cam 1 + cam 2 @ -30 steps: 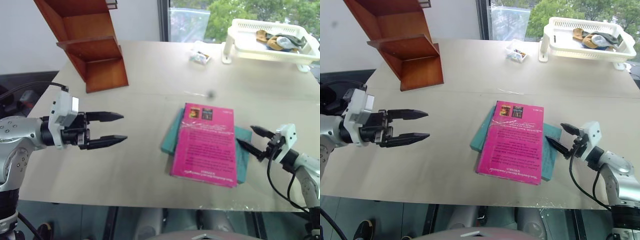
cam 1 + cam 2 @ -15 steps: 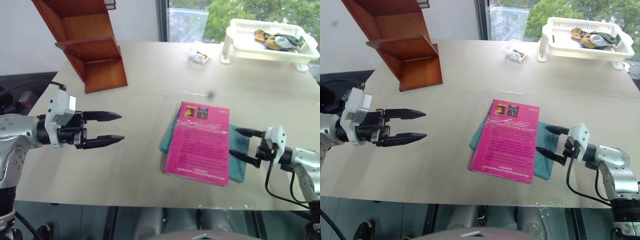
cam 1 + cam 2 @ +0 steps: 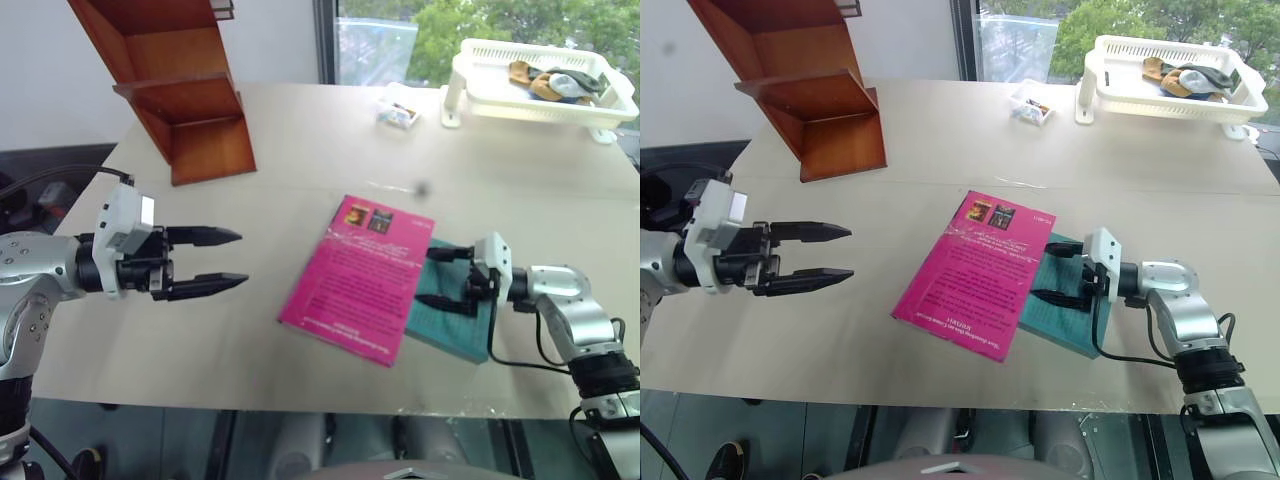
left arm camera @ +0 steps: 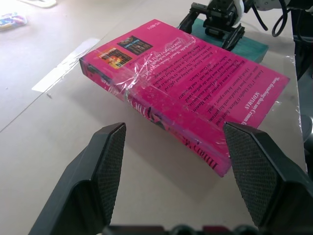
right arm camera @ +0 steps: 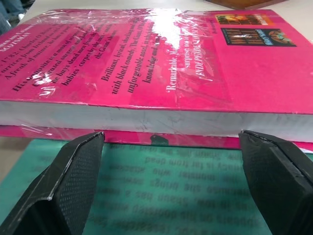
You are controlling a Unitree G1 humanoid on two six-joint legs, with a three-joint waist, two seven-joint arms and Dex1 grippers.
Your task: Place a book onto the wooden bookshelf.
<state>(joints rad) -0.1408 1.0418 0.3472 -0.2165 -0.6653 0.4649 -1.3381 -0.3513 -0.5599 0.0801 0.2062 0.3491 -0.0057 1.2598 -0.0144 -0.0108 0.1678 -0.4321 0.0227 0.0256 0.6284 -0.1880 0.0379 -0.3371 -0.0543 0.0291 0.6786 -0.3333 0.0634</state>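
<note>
The right gripper (image 3: pixel 1055 272) is sweeping in from the table's edge, jaws spread wide and gripping nothing, and is shoving the thin bright pink paperback book (image 3: pixel 978 273) sideways off the teal-blue book (image 3: pixel 1076 313) beneath it, so the pink one is now lying skewed, jutting out over the pale tabletop (image 3: pixel 890 170) and nearer the left gripper (image 3: pixel 820 254), which is waiting with fingers well parted and empty. That likely sets up a handover. The reddish-brown stepped wooden bookshelf (image 3: pixel 810 90) is standing well apart at the far left corner. The book's cover is showing small text and two dark pictures.
</note>
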